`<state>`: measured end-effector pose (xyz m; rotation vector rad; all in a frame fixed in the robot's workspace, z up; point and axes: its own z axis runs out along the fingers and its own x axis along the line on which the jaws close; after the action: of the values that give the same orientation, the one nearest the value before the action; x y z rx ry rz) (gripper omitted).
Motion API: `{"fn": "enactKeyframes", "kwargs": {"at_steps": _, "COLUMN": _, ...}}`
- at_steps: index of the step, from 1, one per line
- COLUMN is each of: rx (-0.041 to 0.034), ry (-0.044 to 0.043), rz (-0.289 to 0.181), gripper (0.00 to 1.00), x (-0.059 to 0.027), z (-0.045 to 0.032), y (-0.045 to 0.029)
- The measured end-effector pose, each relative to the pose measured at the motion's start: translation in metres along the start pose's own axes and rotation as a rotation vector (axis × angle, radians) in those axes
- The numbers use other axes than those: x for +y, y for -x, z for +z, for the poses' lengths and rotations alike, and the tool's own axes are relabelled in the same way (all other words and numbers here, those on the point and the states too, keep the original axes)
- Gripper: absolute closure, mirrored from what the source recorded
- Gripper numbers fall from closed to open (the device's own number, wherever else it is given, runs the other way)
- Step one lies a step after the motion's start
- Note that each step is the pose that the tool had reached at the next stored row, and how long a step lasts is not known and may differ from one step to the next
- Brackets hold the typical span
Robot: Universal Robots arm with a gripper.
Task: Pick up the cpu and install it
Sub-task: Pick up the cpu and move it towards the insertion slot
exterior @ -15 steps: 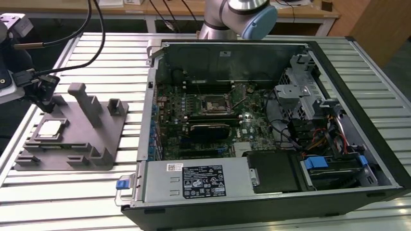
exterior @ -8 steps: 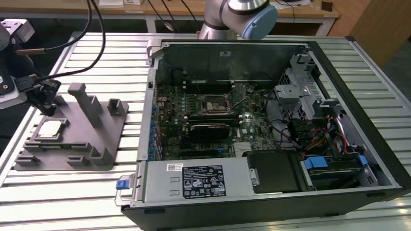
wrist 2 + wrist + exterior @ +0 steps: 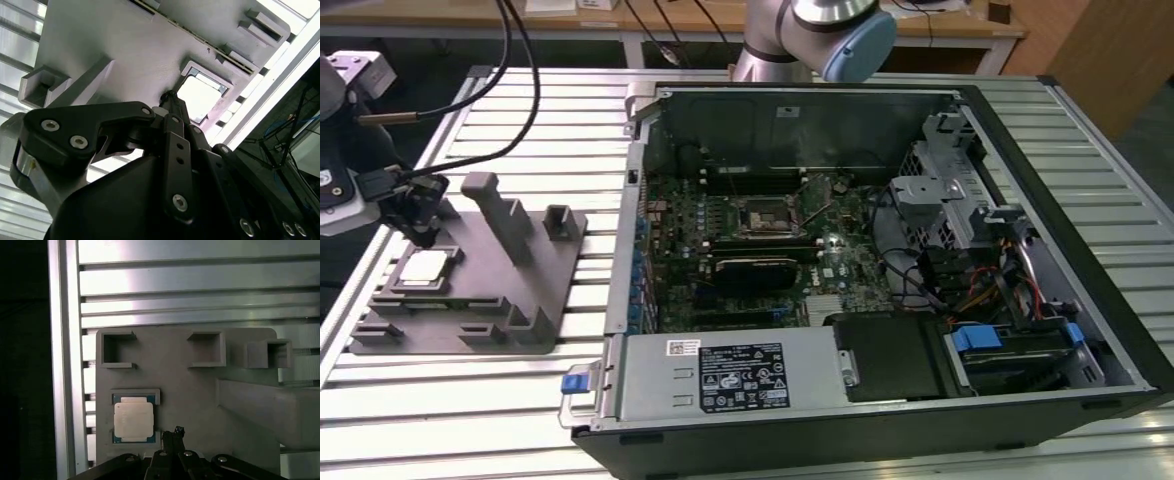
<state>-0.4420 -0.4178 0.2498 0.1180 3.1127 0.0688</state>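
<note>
exterior view: the cpu (image 3: 427,266) lies in the grey tray (image 3: 540,262), nine o'clock from the computer case (image 3: 854,425), gripper (image 3: 422,238) just above. second wrist view: fingers (image 3: 175,140) narrow, tips together, empty; glare whitens the cpu (image 3: 200,95). first wrist view: cpu (image 3: 133,421) seen clearly.

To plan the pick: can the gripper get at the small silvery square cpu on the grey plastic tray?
Probably yes: the gripper hangs close beside the cpu, whose top lies uncovered in the tray.

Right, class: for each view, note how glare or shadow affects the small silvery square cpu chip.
Second wrist view: the small silvery square cpu chip is blown white by glare. First wrist view: its plate is readable; the ribbed metal table glares. Exterior view: evenly lit, chip distinct.
</note>
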Motion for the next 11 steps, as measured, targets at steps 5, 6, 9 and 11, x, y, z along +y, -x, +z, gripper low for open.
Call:
{"fn": "enactKeyframes", "kwargs": {"at_steps": 5, "rx": -0.0001, "ry": 0.0001, "rz": 0.0, "gripper": 0.89, "x": -0.0012, "z": 0.0069, "y": -0.0016}}
{"fn": "enactKeyframes", "kwargs": {"at_steps": 6, "rx": -0.0001, "ry": 0.0001, "rz": 0.0, "gripper": 0.89, "x": -0.0015, "z": 0.0084, "y": -0.0021}}
{"fn": "enactKeyframes", "kwargs": {"at_steps": 9, "rx": 0.0001, "ry": -0.0001, "rz": 0.0, "gripper": 0.89, "x": -0.0022, "z": 0.0128, "y": -0.0037}}
{"fn": "enactKeyframes", "kwargs": {"at_steps": 11, "rx": 0.0, "ry": 0.0, "rz": 0.0, "gripper": 0.89, "x": -0.0024, "z": 0.0157, "y": -0.0051}}
